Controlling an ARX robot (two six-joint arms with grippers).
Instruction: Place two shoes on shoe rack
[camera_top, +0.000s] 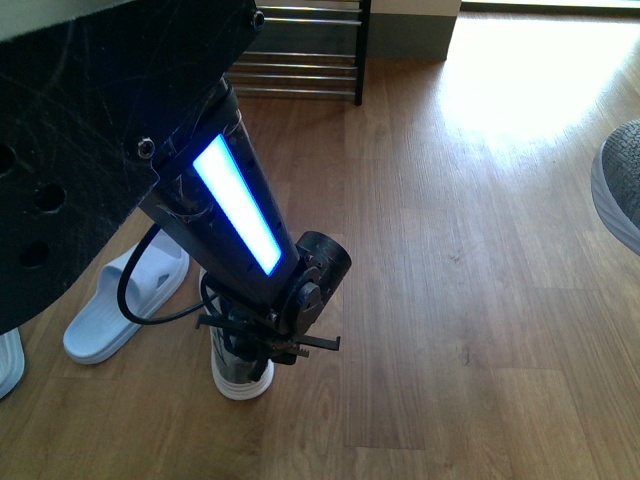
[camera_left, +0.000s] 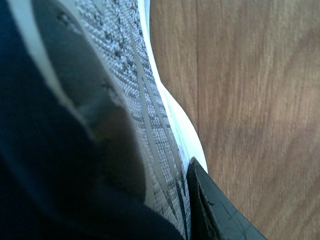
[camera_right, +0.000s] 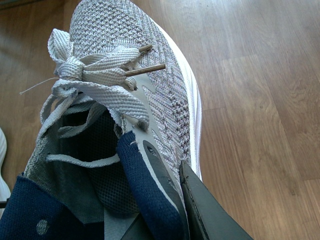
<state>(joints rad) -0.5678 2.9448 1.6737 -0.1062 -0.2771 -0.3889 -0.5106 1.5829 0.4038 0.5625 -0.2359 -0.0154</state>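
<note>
**Grey knit sneakers: pick-up stage, nothing racked yet**

1. Shoe rack (camera_top: 300, 60): one, at the upper centre of the front view. Neither sneaker is on it.
2. Left arm (camera_top: 235, 200): one arm in the front view, running from upper left to lower centre.
3. Sneakers: two. The first sneaker (camera_top: 240, 382) stands on the wooden floor (camera_top: 450, 300) at lower centre, under the left gripper (camera_top: 262, 345). The second sneaker (camera_top: 618, 185) is at the right edge, sole partly showing.
4. Slides: two, pale blue. One slide (camera_top: 120, 305) lies at lower left; the other slide (camera_top: 5, 365) is a sliver at the left edge.
5. Grippers: in each wrist view one black finger presses the sneaker's outer wall (left finger (camera_left: 215, 210), right finger (camera_right: 210, 215)). The left gripper is almost closed and the right gripper (camera_right: 160, 225) is closed.

Step in hand, as judged: grasping. The next move calls for a confirmed pinch on each collar, then a lift clear of the slides toward the rack.
</note>
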